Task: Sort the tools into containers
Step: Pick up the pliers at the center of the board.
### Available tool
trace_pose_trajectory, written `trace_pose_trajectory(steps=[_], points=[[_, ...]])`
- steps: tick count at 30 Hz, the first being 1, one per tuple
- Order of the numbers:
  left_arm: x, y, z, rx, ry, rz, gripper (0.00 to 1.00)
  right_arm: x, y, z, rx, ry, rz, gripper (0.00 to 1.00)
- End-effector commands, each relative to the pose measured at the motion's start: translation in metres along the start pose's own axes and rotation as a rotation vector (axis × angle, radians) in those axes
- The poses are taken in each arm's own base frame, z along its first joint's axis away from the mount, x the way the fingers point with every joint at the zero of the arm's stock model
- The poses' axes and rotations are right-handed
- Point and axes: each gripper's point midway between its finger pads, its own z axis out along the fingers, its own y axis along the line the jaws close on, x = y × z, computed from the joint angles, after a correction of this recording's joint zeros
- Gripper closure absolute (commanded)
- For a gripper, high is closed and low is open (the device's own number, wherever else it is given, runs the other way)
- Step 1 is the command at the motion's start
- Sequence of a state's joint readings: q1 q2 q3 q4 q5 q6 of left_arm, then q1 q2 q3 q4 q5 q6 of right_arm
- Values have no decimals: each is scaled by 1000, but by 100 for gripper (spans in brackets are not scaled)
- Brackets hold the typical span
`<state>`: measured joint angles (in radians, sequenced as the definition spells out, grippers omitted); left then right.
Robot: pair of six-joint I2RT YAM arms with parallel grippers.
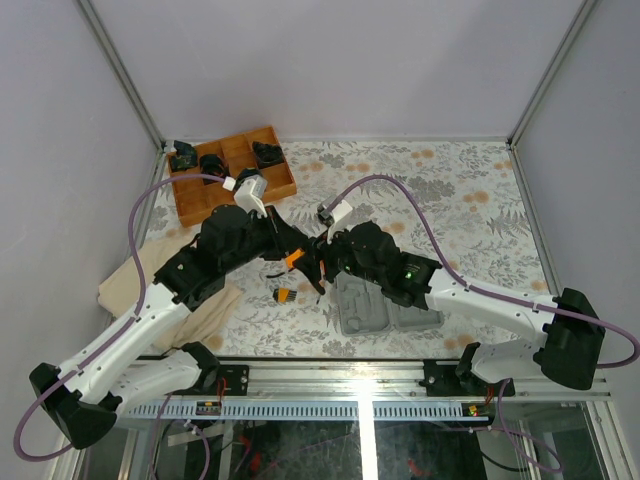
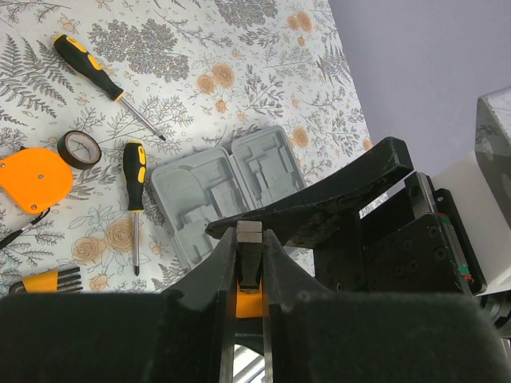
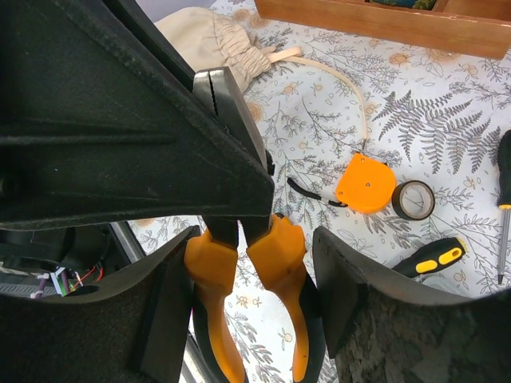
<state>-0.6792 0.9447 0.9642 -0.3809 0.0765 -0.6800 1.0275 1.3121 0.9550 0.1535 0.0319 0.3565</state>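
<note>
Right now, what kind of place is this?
Probably a robot test booth: a flowery table fenced by plain walls, two robot arms bolted to its edge, and screwdrivers and a grey case laid out.

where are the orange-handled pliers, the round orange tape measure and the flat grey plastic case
orange-handled pliers (image 3: 275, 255), right wrist view, on one orange handle
round orange tape measure (image 3: 366, 183), right wrist view, middle of its flat face
flat grey plastic case (image 2: 200, 199), left wrist view, bare inside of one open half

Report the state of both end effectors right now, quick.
Left end effector: closed on the orange-handled black-jawed pliers, near their head.
Right end effector: fingers spread, flanking the pliers' orange handles; contact cannot be told.
</note>
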Motion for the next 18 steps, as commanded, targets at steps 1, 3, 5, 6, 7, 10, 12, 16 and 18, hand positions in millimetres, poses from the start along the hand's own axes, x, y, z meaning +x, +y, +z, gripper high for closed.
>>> trace_pose_trajectory(steps=[1,3,5,6,7,10,12,16,18], points=[[-18,-29,-10,119,-60,18,100,-38,-8,-6,55,-131,84,86],[-16,-29,-10,123,-52,24,100,-39,-7,-7,52,-134,93,93],[-16,-29,-12,125,-53,28,100,-39,-6,-7,50,-136,101,99],[-16,-29,-13,124,-53,30,100,-40,-6,-8,50,-137,103,100],[-16,-28,-14,121,-54,31,100,-40,-6,-8,50,-139,107,100],[-16,-26,-17,116,-64,28,100,-43,-5,-10,45,-145,112,100],[-16,-26,-17,114,-66,20,100,-44,-6,-12,49,-149,112,100],[-14,-26,-17,119,-58,13,93,-44,-8,-17,64,-154,113,100],[-14,-28,-17,126,-55,10,81,-43,-9,-20,68,-155,112,100]])
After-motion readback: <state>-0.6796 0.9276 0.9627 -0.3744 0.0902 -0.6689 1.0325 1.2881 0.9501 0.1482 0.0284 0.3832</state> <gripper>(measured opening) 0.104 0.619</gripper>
